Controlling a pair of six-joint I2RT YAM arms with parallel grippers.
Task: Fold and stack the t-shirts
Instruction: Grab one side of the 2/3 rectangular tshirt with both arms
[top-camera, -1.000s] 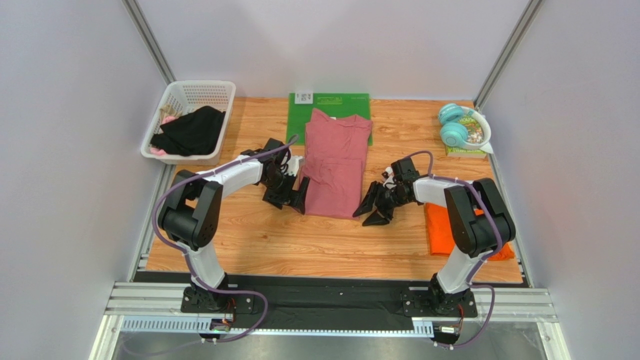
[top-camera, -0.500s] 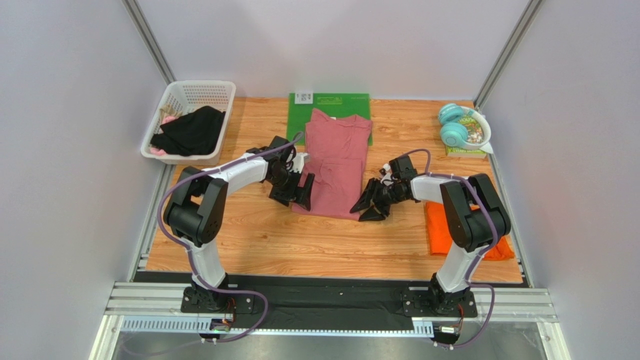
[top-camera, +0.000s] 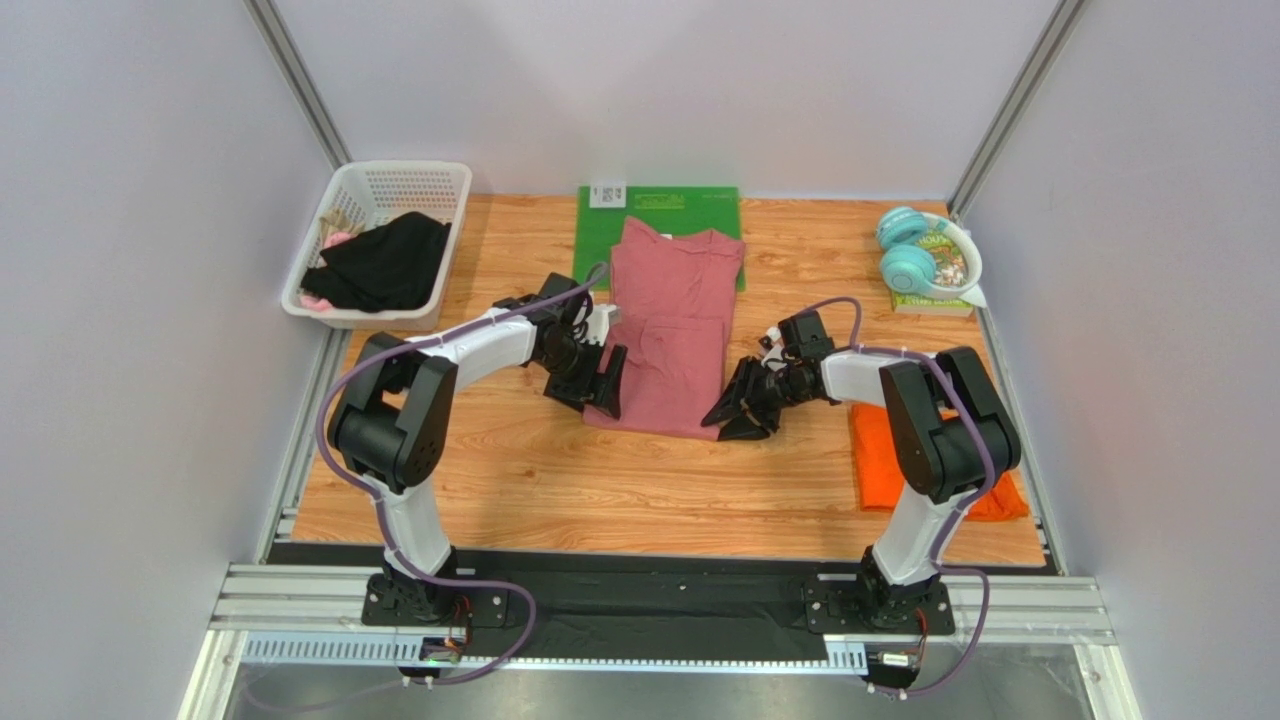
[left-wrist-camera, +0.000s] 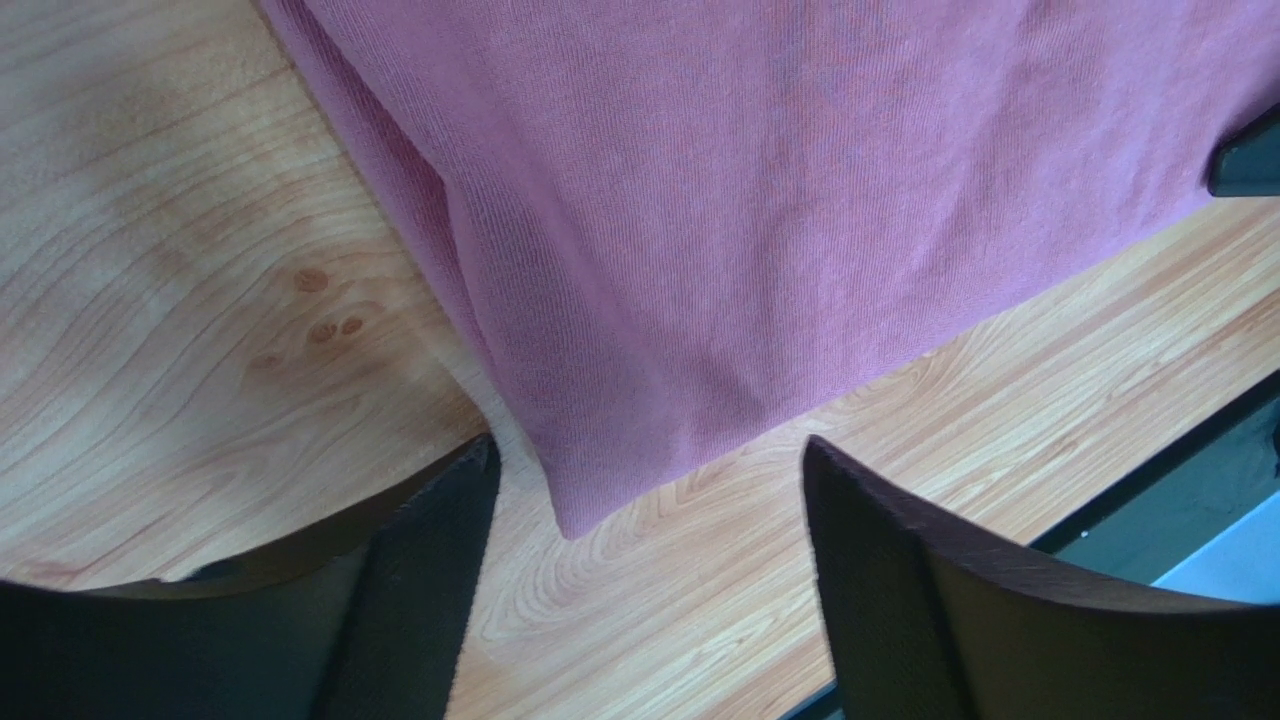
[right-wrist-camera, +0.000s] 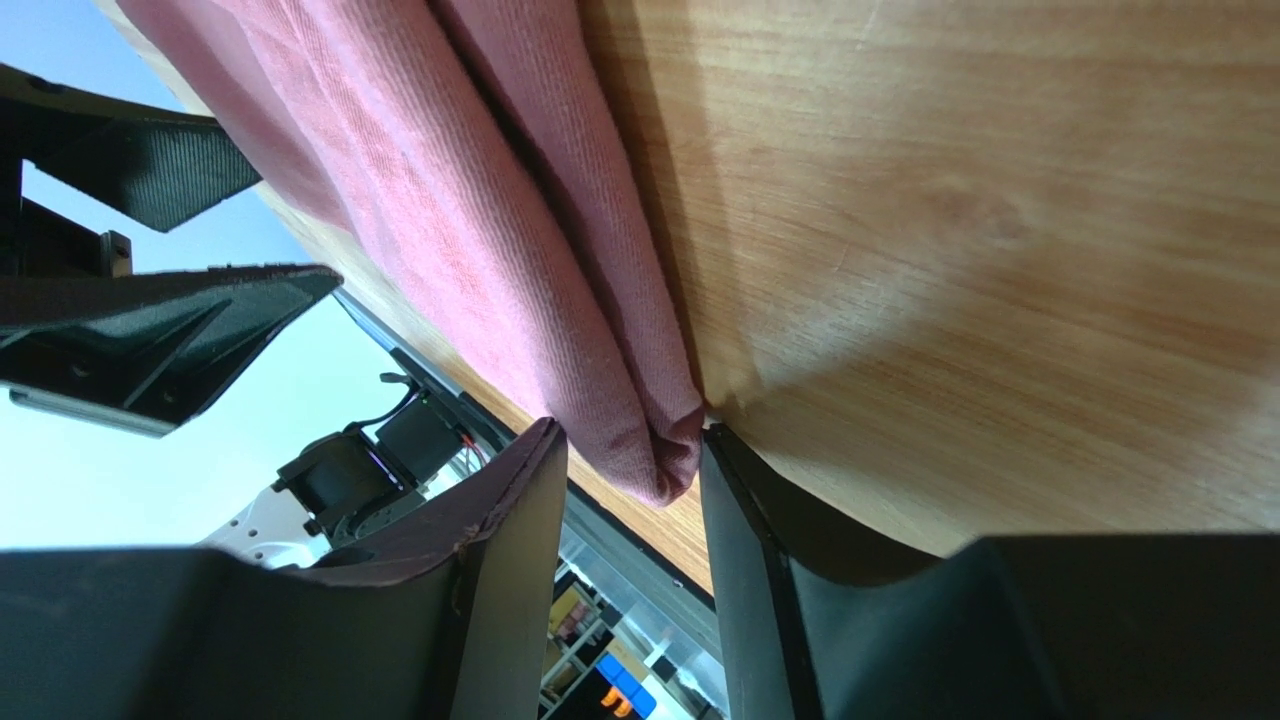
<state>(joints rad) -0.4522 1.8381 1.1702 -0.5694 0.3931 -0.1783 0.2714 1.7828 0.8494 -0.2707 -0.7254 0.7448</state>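
Observation:
The pink t-shirt (top-camera: 673, 315) lies folded lengthwise in the middle of the wooden table, its top on the green mat (top-camera: 601, 225). My left gripper (top-camera: 606, 386) is open at its near left corner, and that corner (left-wrist-camera: 601, 480) lies between the jaws (left-wrist-camera: 649, 458) untouched. My right gripper (top-camera: 736, 413) is at the near right corner. Its jaws (right-wrist-camera: 631, 450) stand narrowly apart around the folded corner (right-wrist-camera: 661, 458); one finger (right-wrist-camera: 736, 510) touches the cloth. The orange t-shirt (top-camera: 875, 458) lies folded at the right, partly hidden by my right arm.
A white basket (top-camera: 353, 188) holding black cloth stands at the back left. Teal headphones (top-camera: 908, 252) and a bowl sit at the back right. The table's near edge runs just in front of the arm bases.
Both grippers have shifted only slightly at the pink shirt's near corners. The right jaws have narrowed around their corner. The shirt has barely shifted.

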